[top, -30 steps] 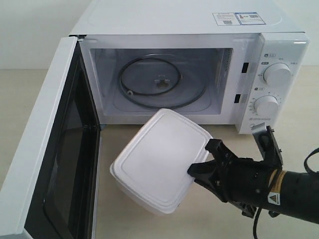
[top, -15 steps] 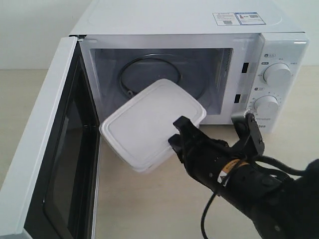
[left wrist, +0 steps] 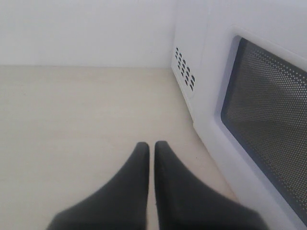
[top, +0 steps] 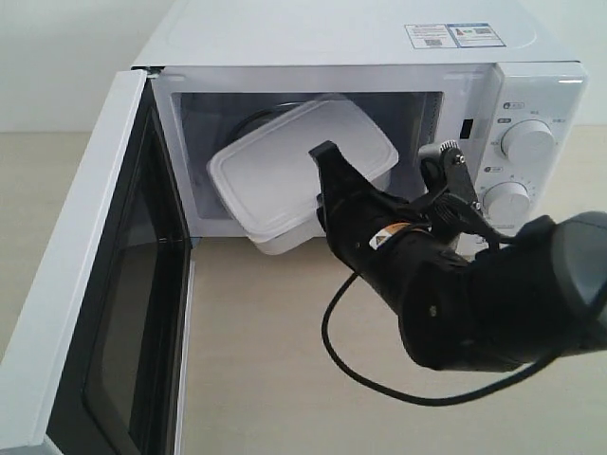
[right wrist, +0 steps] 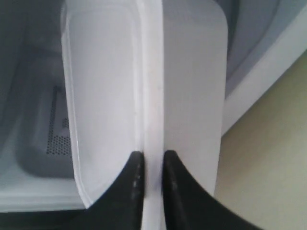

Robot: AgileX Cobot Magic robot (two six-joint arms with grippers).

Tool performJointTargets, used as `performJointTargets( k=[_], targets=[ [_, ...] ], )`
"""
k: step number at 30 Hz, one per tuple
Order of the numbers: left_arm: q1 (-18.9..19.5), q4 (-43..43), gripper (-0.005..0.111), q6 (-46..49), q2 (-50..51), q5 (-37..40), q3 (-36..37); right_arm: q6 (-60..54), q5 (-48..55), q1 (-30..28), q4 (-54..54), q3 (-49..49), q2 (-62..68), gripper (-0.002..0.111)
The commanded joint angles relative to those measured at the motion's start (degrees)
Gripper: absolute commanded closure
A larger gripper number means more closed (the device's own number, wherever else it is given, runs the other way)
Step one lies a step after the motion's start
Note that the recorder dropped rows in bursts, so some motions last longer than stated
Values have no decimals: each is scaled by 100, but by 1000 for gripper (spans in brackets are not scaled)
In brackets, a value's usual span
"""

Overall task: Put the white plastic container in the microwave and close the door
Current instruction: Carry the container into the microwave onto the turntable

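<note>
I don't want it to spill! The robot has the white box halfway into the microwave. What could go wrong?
The right gripper pinches only the thin lip of the white plastic container, which is tilted, so it might slip out. Its low corner hangs by the front sill of the microwave and might bump it.

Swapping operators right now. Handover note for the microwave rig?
Left gripper: shut, empty, outside the open door.
Right gripper: shut on the lip of the white plastic container.
Container: tilted, airborne, partly through the microwave opening, not set down.
Done: pickup, door open.
Left: set it inside, release, pull out, close the door.
</note>
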Motion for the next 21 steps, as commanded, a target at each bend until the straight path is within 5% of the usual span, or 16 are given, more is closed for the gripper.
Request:
performJointTargets(
  k=[1, 15, 21],
  targets=[
    [10, 21, 102, 13, -22, 7, 23, -204, 13, -3, 401, -433, 261, 109],
    [-3, 21, 102, 13, -22, 7, 23, -310, -557, -17, 1829, -1356, 976, 109],
    [-3, 21, 102, 13, -22, 7, 23, -399, -203, -396, 1642, -1742, 1031, 109]
  ],
)
